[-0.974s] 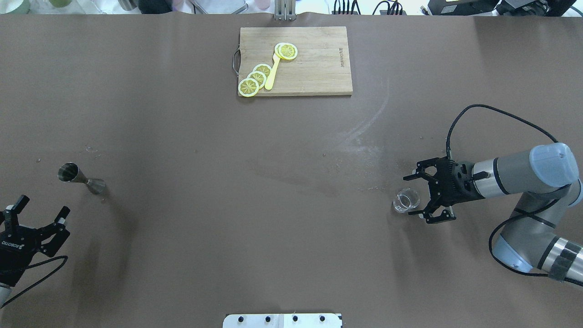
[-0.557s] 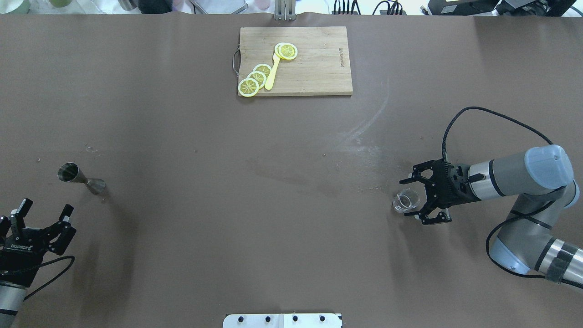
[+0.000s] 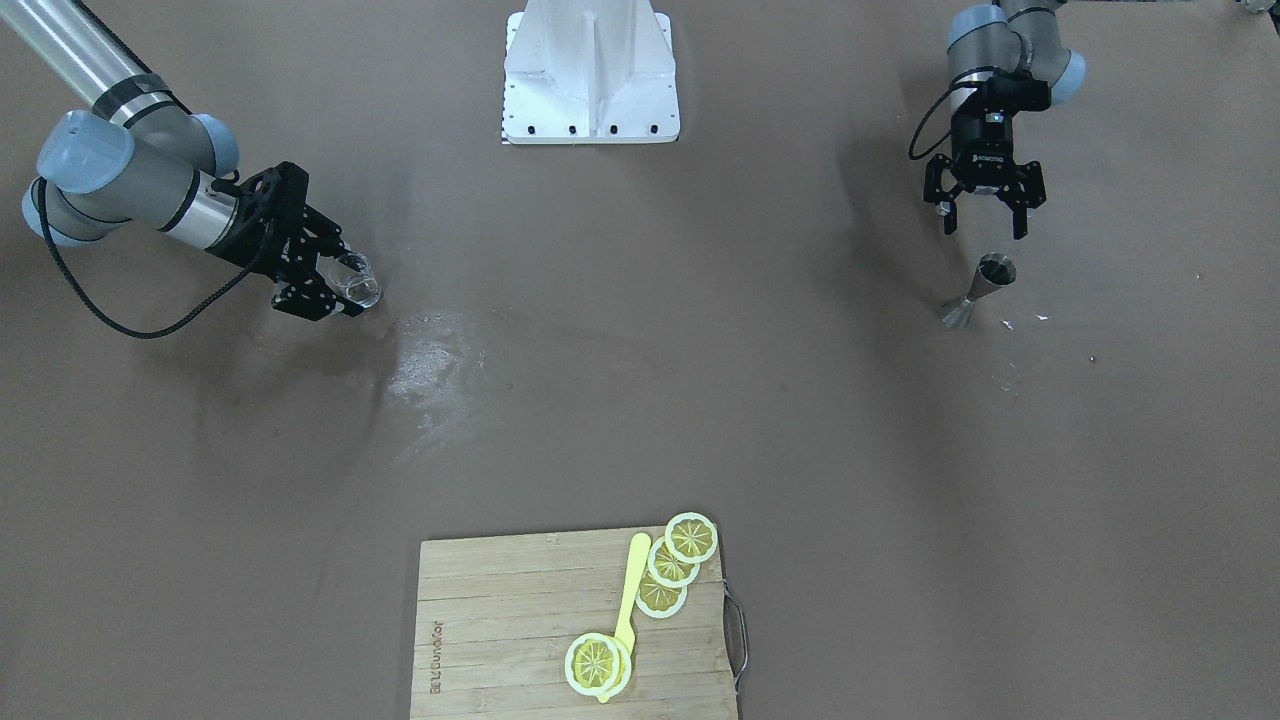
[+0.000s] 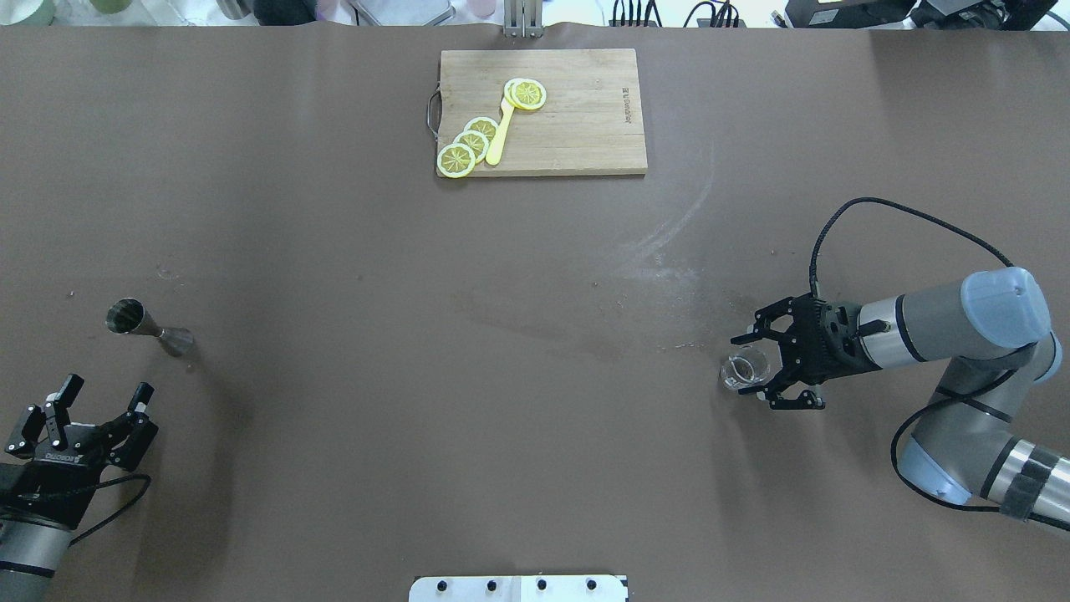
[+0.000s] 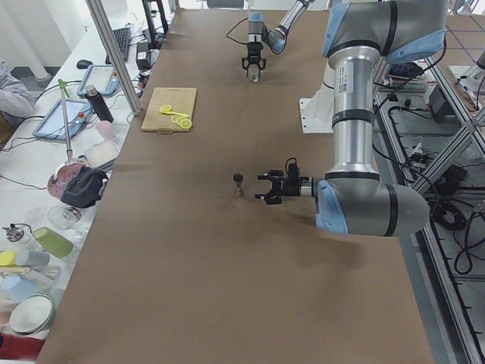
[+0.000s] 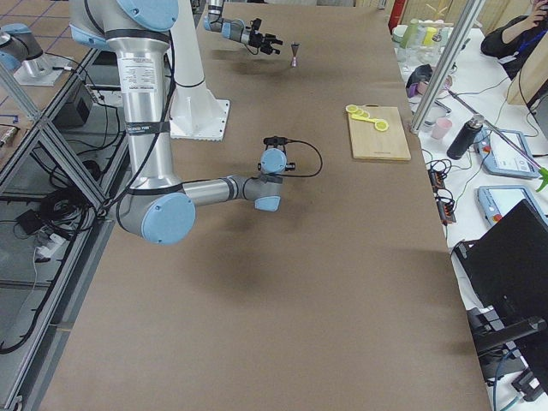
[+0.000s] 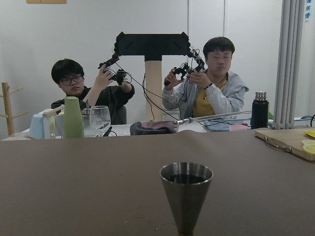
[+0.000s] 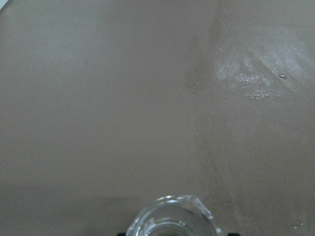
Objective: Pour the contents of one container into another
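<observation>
Right hand (image 4: 747, 368) tilted down, closing astride glass cup (image 3: 358, 279)

The overhead camera hangs behind the robot's base (image 4: 518, 588) and looks forward and down on the whole table (image 4: 535, 376), with the cutting board (image 4: 577, 125) at the far edge. The front camera faces the base from across the table, so the same board lies at its bottom. 2 side cameras look along the table from its 2 ends, high and far off. The left wrist camera sits low, close to the jigger (image 7: 186, 194). The right wrist camera looks down, very close to the glass cup (image 8: 170, 216).
</observation>
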Tool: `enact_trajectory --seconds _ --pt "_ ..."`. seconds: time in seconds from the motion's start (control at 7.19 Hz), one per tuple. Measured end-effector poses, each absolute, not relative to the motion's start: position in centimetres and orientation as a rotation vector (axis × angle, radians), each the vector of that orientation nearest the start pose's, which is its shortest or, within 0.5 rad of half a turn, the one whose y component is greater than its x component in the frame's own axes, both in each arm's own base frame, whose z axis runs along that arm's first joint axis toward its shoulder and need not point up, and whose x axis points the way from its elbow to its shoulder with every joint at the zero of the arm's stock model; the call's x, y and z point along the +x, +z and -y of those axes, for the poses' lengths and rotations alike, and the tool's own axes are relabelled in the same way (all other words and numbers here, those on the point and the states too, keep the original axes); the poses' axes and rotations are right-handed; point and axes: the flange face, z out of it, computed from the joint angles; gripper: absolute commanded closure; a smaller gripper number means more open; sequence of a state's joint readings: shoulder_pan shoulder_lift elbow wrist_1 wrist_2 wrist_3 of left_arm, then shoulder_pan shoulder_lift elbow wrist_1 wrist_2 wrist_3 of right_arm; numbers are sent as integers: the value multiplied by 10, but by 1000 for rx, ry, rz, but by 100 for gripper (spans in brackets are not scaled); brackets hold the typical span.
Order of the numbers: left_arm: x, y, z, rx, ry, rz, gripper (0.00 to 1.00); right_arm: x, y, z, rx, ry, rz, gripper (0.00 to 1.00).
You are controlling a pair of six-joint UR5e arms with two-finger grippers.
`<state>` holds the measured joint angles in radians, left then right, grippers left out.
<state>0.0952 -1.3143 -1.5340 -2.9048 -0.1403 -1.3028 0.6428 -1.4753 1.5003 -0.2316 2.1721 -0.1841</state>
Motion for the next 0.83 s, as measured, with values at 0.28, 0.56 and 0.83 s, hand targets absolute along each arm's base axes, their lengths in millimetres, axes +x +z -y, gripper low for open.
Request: enact_trajectory --seconds 0.28,0.56,0.83 --pt "359 609 207 1319 -460 -721 2 -382 495 381 1139 -1313 1034 32" --pt "370 603 219 1315 -485 -712 2 -382 496 381 1138 -1315 1036 49" --pt "376 599 234 1297 -494 -702 3 -380 497 382 1137 -1312 1033 93"
